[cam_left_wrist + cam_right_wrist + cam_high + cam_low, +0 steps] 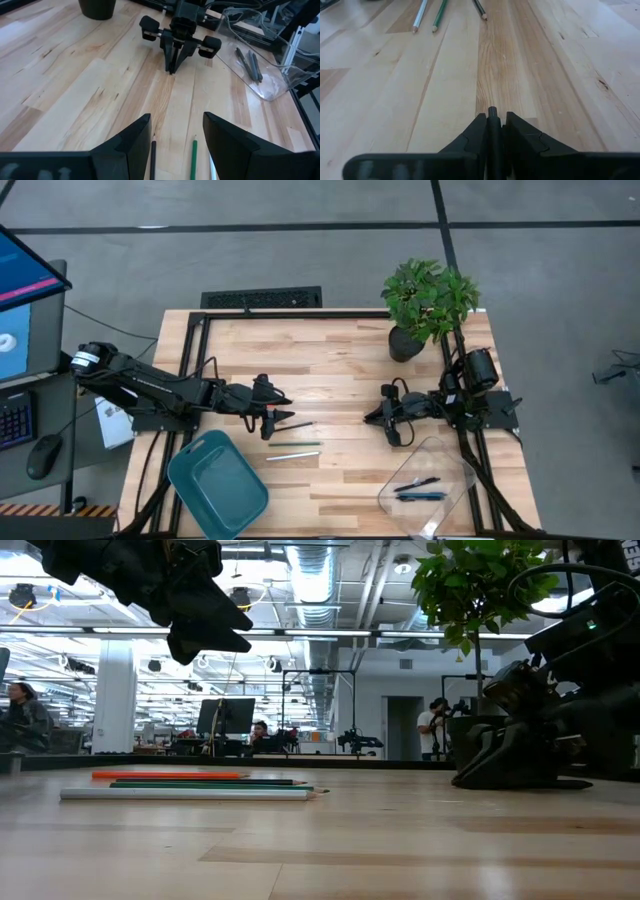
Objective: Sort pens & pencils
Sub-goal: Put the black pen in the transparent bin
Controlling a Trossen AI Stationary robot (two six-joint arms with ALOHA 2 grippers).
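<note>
Right end effector [492, 131] grips one pen [492, 125]; left [172, 137] gapes above four pencils [293, 445].

- The left gripper [280, 418] is held above the table at mid-left, its fingers [131, 141] partly open, nothing between them.
- The right gripper [385, 420] is lowered near the table at mid-right, clamped on a pen [493, 131].

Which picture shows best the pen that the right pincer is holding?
The right wrist view: the black pen sits close up, clamped between the right pincer fingers. The left wrist view shows the pincer but not the pen clearly; the high and low views hide the pen.
</note>
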